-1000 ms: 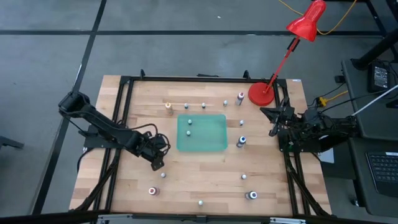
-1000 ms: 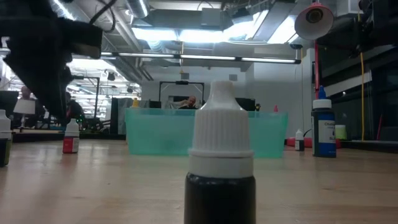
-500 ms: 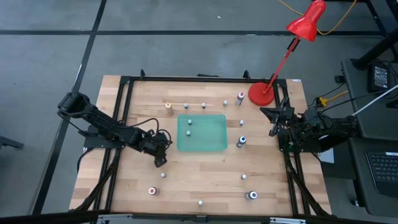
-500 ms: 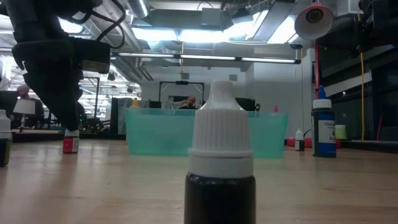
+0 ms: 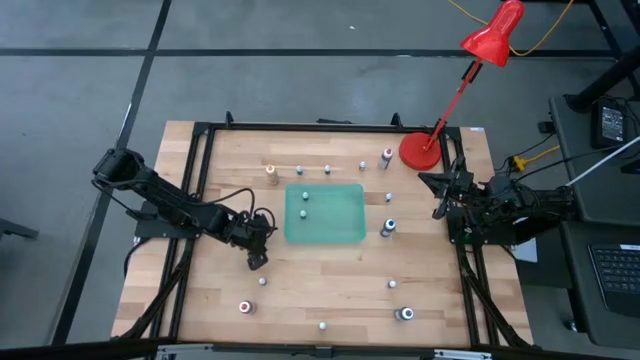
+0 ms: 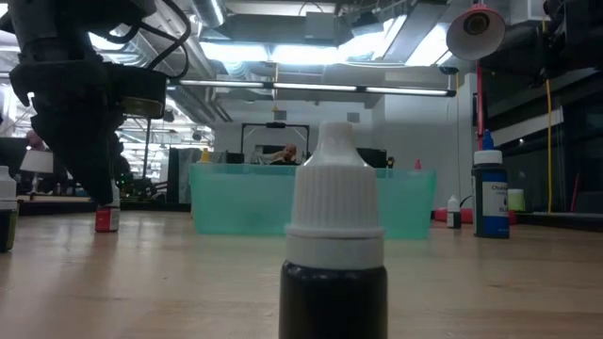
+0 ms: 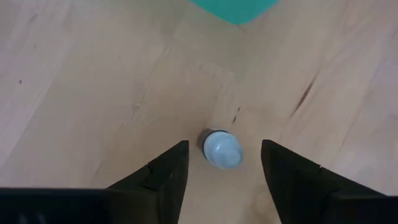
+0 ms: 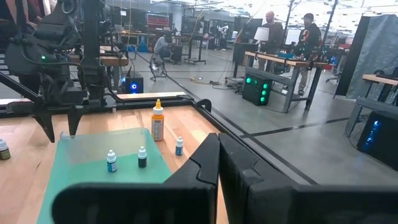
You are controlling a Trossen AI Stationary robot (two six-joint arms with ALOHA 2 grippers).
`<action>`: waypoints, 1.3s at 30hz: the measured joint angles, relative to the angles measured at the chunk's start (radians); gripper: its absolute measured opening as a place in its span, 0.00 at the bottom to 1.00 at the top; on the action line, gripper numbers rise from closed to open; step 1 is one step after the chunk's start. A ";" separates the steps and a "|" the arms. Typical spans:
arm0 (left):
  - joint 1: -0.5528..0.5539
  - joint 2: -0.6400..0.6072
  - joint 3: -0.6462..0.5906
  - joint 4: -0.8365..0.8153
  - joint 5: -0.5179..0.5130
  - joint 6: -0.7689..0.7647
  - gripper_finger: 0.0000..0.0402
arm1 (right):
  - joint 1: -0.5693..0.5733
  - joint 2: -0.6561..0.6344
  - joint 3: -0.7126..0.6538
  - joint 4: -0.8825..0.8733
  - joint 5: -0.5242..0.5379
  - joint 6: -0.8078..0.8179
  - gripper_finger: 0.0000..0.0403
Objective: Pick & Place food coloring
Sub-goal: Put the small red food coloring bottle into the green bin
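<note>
Grasp step. Left claw (image 7: 224, 163) is low over the counter (image 5: 330, 270), spread, straddling a white-capped food coloring bottle (image 7: 222, 149) standing upright just off the green mat (image 5: 325, 213) corner; nothing pinched yet. Right claw (image 8: 219, 163) is parked at the counter's right edge, pressed together. Next, I'd say: close on the cap, lift straight, carry to the mat.

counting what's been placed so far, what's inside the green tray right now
Two tiny white-capped food coloring bottles stand inside the shallow translucent green tray, one above the other near its left edge. The rest of its floor shows bare; nothing covers it from overhead.
</note>
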 joint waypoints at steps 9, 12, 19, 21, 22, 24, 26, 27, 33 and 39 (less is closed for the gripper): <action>0.000 0.000 0.000 0.002 0.031 -0.007 0.28 | 0.000 0.000 0.000 0.000 0.000 -0.004 0.03; 0.000 0.000 0.000 0.002 0.027 -0.008 0.23 | 0.000 0.000 0.000 0.000 0.000 -0.004 0.03; 0.000 0.000 0.000 0.018 0.027 -0.001 0.23 | 0.000 0.000 0.000 0.000 0.000 -0.004 0.03; 0.000 0.000 0.000 0.028 0.027 0.003 0.25 | 0.000 0.000 0.000 0.000 0.000 -0.004 0.03; 0.000 0.000 0.000 0.028 0.027 0.005 0.27 | 0.000 0.000 0.000 0.000 0.000 -0.004 0.03; 0.000 0.000 0.000 0.026 0.026 0.005 0.30 | 0.000 0.000 0.000 0.000 0.000 -0.004 0.03; 0.000 0.000 0.000 0.026 0.026 0.005 0.33 | 0.000 0.000 0.000 0.000 0.000 -0.003 0.03; 0.000 0.000 0.000 0.026 0.026 0.005 0.34 | 0.000 0.000 0.000 0.000 0.000 -0.002 0.03; 0.000 0.000 0.000 0.035 0.007 0.002 0.40 | 0.000 0.000 0.000 0.000 0.000 -0.002 0.03; 0.000 0.000 0.000 0.048 0.003 0.003 0.38 | 0.000 0.000 0.000 -0.017 0.000 0.000 0.03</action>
